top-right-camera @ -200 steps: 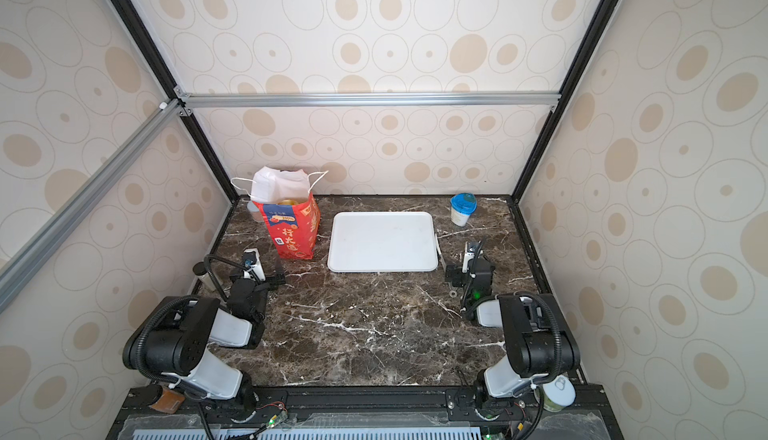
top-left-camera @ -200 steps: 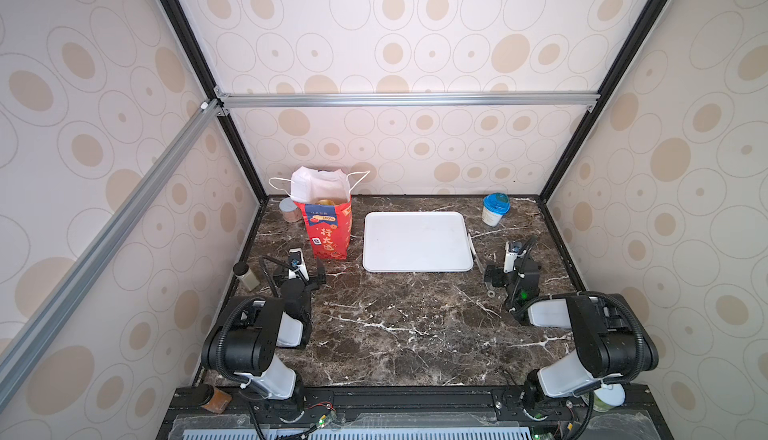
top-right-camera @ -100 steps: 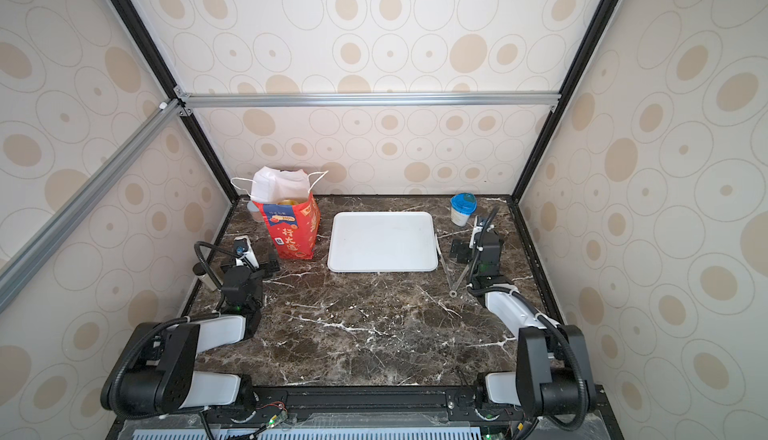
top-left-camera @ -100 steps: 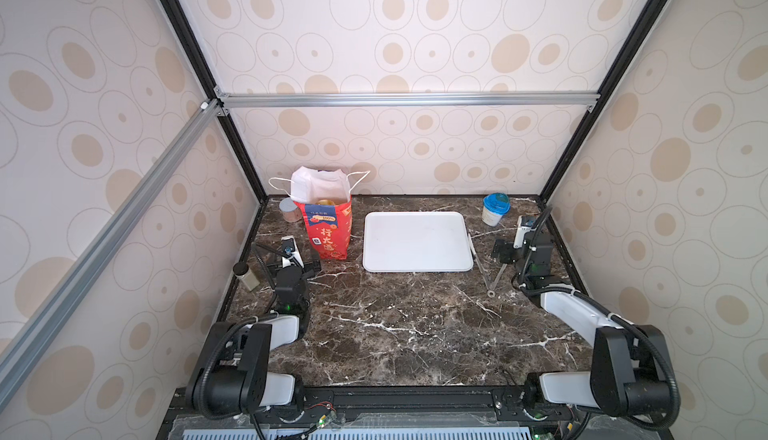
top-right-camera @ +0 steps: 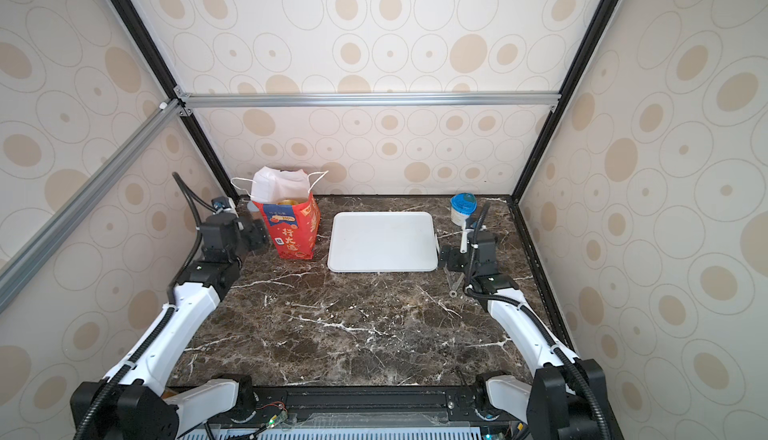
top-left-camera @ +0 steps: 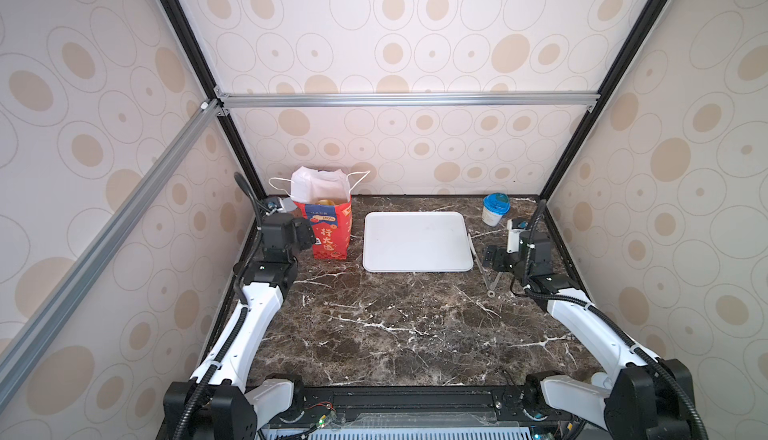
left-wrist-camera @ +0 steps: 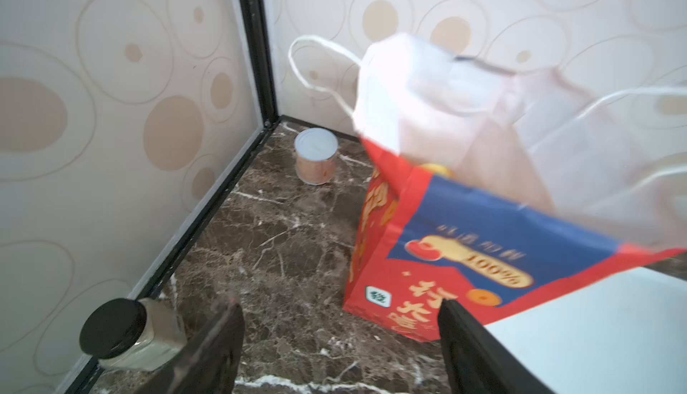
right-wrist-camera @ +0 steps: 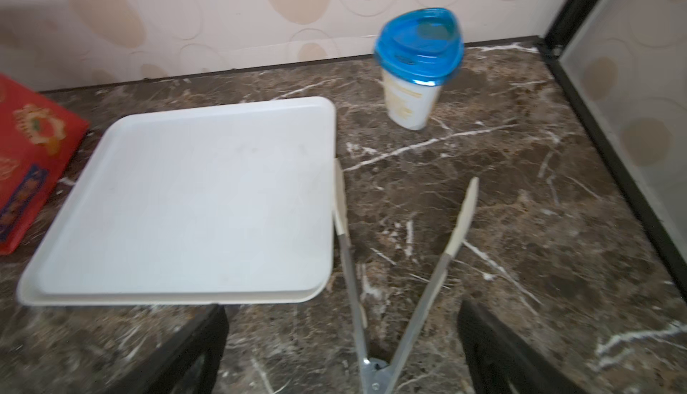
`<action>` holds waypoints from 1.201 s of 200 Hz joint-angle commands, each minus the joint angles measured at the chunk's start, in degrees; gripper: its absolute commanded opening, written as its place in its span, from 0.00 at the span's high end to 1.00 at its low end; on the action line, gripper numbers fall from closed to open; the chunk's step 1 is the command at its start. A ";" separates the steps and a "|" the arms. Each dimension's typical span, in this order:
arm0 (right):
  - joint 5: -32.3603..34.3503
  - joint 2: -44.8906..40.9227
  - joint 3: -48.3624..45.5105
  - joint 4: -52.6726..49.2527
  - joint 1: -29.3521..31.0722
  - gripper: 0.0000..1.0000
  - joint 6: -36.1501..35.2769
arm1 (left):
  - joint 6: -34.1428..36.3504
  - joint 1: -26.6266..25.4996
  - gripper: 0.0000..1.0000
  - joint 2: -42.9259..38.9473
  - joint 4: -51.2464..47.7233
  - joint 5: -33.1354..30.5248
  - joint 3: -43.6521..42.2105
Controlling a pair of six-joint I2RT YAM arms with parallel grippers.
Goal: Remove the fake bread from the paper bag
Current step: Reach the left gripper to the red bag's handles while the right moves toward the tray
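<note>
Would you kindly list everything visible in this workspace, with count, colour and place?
paper bag: one, red with blue band, standing back left
fake bread: count hidden, yellow, peeking from the bag's mouth
tray: one, white, back middle, right of the bag
tongs: one pair, metal, cream tips, right of the tray
container: one, white with blue lid, back right
can: one, white top, corner behind the bag
jar: one, black lid, along the left wall
table: one, dark marble
left gripper: one, black, open, beside the bag
right gripper: one, black, open, near the tongs

One each: paper bag (top-left-camera: 330, 236), tray (top-left-camera: 415, 242), tongs (right-wrist-camera: 460, 225), can (left-wrist-camera: 316, 156), jar (left-wrist-camera: 126, 330), blue-lidded cup (right-wrist-camera: 416, 72)
</note>
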 commanded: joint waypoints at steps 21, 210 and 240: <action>-0.25 3.86 7.42 -4.02 12.14 0.00 -2.69 | -3.70 4.93 0.18 7.58 -21.38 18.17 21.35; -4.28 21.86 11.83 3.54 20.03 0.06 -2.09 | -12.91 14.95 0.41 39.16 -22.50 34.45 45.73; -3.81 21.23 10.68 4.09 20.14 0.06 -1.92 | -12.22 14.97 0.40 41.49 -22.80 34.81 47.59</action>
